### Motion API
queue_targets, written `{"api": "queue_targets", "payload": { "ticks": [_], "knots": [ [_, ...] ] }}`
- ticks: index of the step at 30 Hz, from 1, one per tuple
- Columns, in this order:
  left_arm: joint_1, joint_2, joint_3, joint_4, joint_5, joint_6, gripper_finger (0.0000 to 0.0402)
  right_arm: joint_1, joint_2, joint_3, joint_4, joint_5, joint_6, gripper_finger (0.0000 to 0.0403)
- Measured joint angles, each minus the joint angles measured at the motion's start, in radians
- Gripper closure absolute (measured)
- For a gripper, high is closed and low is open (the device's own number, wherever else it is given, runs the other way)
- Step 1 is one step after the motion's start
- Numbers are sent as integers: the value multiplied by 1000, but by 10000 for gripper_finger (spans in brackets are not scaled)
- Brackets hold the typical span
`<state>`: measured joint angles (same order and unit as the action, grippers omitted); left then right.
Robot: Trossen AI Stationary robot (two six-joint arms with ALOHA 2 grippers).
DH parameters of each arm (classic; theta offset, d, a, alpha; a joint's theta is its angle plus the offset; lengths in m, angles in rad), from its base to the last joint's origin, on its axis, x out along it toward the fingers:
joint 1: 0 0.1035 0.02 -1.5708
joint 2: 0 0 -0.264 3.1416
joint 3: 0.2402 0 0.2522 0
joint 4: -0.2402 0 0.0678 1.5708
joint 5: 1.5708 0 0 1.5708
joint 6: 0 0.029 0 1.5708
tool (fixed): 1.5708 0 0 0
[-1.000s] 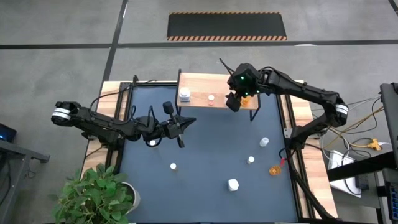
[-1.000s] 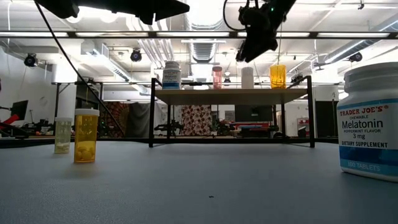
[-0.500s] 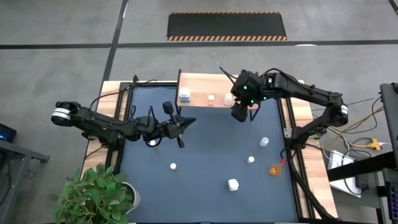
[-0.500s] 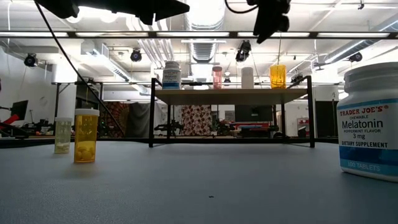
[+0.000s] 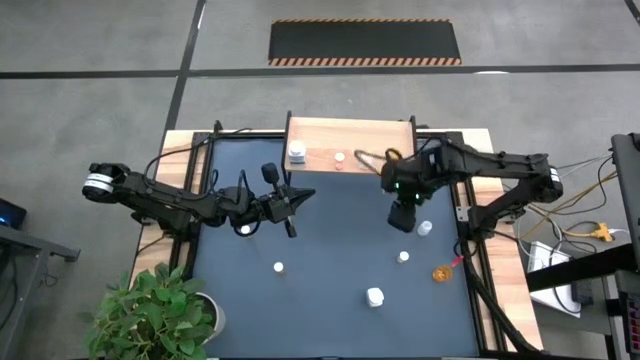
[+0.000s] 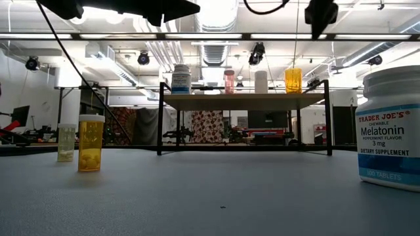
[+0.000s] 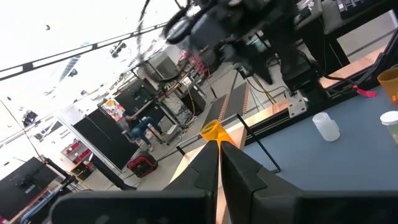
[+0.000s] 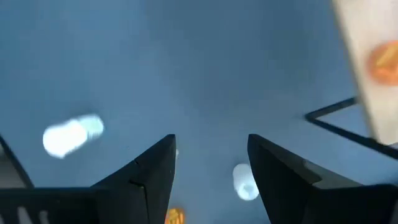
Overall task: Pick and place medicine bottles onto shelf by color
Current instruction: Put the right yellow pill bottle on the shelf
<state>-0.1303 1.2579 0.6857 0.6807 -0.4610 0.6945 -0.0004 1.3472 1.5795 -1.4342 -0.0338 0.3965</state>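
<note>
The shelf [image 5: 350,135], a light-wood board on black legs [image 6: 243,100], stands at the mat's far edge. On it are a white bottle [image 5: 297,153], a small one [image 5: 339,157], and in the low view an orange bottle [image 6: 293,80]. More medicine bottles stand on the blue mat: a pale one [image 5: 425,229], a white one [image 5: 403,257], an orange one [image 5: 441,272]. My right gripper [image 5: 402,222] hangs open above the mat, pointing down, just left of the pale bottle [image 8: 71,135]. My left gripper [image 5: 303,196] is shut and holds nothing, high over the mat's left half.
Two more bottles [image 5: 375,296] [image 5: 278,267] stand near the mat's front. The low view shows a large white Melatonin bottle [image 6: 390,128] close by and an orange bottle [image 6: 90,143] next to a pale one [image 6: 65,142]. A potted plant [image 5: 160,310] sits at the near left corner.
My right gripper has swung from above the shelf's right part toward the table's near edge, out over the mat, and tipped further downward. It has stayed open. The bottles have not moved.
</note>
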Motion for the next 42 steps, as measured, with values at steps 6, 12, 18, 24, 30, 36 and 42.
{"api": "queue_targets", "payload": {
  "ticks": [6, 12, 18, 24, 30, 36, 42],
  "knots": [
    [0, 0, 0, 0, 0, 0, 402, 163, -12, -97, 43, 8, -4, 211],
    [0, 0, 0, 0, 0, 0, 402, 293, -52, -263, 242, 11, 3, 211],
    [0, 0, 0, 0, 0, 0, 402, 376, -102, -461, 413, 68, 46, 211],
    [0, 0, 0, 0, 0, 0, 402, 402, -106, -606, 422, 89, 128, 211],
    [0, 0, 0, 0, 0, -1, 402, 404, -105, -678, 476, 91, 128, 211],
    [0, 0, 0, 0, 0, -1, 402, 404, -103, -706, 537, 90, 134, 193],
    [0, 0, 0, 0, 0, -1, 402, 404, -103, -727, 562, 87, 135, 158]
  ]
}}
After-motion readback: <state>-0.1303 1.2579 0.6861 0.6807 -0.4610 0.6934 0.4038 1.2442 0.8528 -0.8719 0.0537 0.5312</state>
